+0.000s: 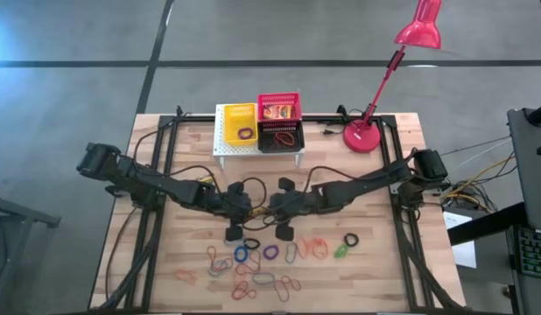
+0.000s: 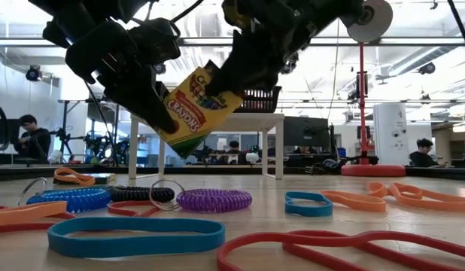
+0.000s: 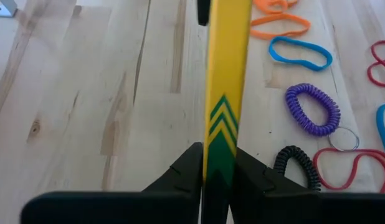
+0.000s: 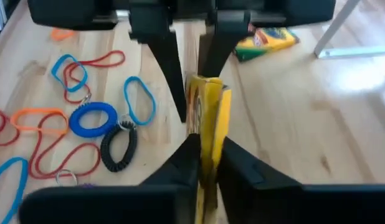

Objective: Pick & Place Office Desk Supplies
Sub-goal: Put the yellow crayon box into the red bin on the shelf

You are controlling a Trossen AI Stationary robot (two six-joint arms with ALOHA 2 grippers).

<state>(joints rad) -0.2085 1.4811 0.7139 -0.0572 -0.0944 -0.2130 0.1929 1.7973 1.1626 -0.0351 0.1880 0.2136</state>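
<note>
Crayon box [image 2: 189, 110]: a yellow and green "Crayons" box is held tilted in the air above the table centre, gripped at both ends by the two grippers; in the high view it is largely hidden between them.
Left gripper [image 3: 216, 163]: its fingers are pressed against the two flat faces of the crayon box, whose narrow yellow edge with green chevrons is seen running away from the wrist camera.
Right gripper [image 4: 208, 149]: its fingers are closed in on the other end of the same box, with the left gripper's dark fingers seen just beyond, facing it.
Arms: both are stretched inward from 9 and 3 o'clock and meet at the middle of the wooden table [image 1: 402, 254].
Second crayon box [image 4: 266, 38]: it is seen lying flat on the wood near a white leg of the basket stand.
Elastic loops [image 1: 253, 282]: red, orange and blue bands are scattered on the table toward 6 o'clock of the grippers, well below the held box.
Coil loops: a purple coil [image 2: 214, 199], a blue coil [image 2: 69, 199] and a black coil [image 2: 140, 193] are seen lying close together, with metal rings attached.
Baskets: a yellow basket [image 1: 238, 122], a red basket [image 1: 279, 107] and a black basket [image 1: 282, 137] are grouped on a white stand at 12 o'clock.
Lamp: a red desk lamp [image 1: 365, 136] is set at about 1 o'clock, just beside the baskets.
People: seated figures are visible far behind the table in the low view.
</note>
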